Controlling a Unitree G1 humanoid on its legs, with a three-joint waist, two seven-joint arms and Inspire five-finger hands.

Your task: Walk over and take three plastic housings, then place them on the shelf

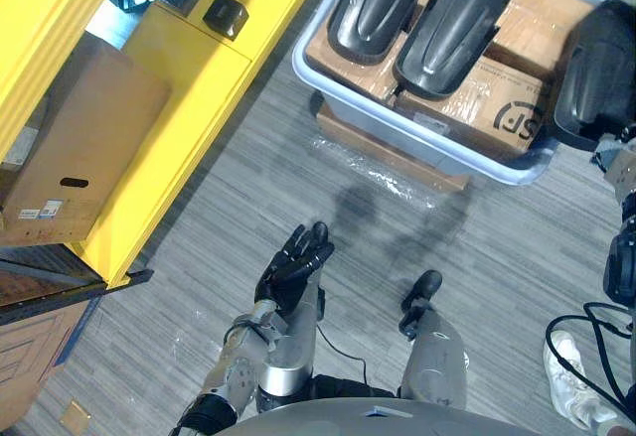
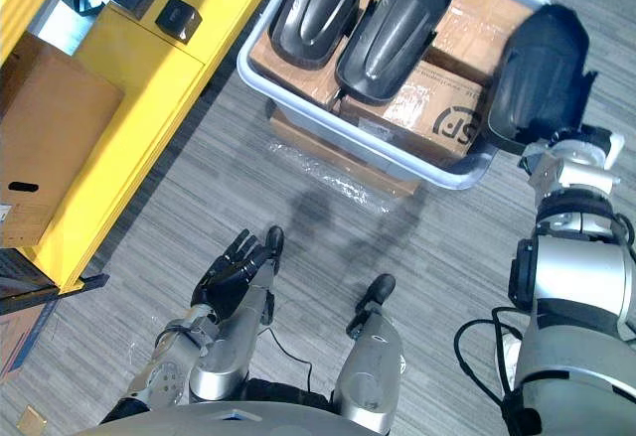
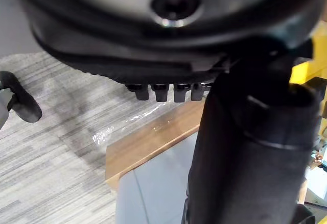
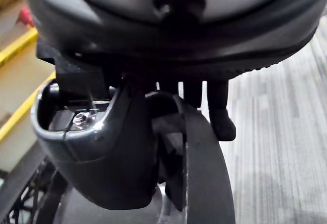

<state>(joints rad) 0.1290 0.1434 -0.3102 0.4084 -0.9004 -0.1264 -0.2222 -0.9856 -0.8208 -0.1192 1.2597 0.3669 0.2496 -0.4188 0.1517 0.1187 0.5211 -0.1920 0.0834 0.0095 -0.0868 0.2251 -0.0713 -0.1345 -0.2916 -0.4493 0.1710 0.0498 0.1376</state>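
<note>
Two dark plastic housings lie side by side on cardboard boxes inside a grey-blue bin on the floor. A third housing hangs just past the bin's right corner, with my right hand shut on it; in the right wrist view the hand covers most of its shell. My left hand is open and holds nothing, low over the grey floor in front of the bin. The yellow shelf runs along the left.
Small black parts sit on the shelf's yellow surface. A cardboard box stands under it. The bin rests on flat cardboard with clear wrap spread in front. A person's white shoe is at the lower right.
</note>
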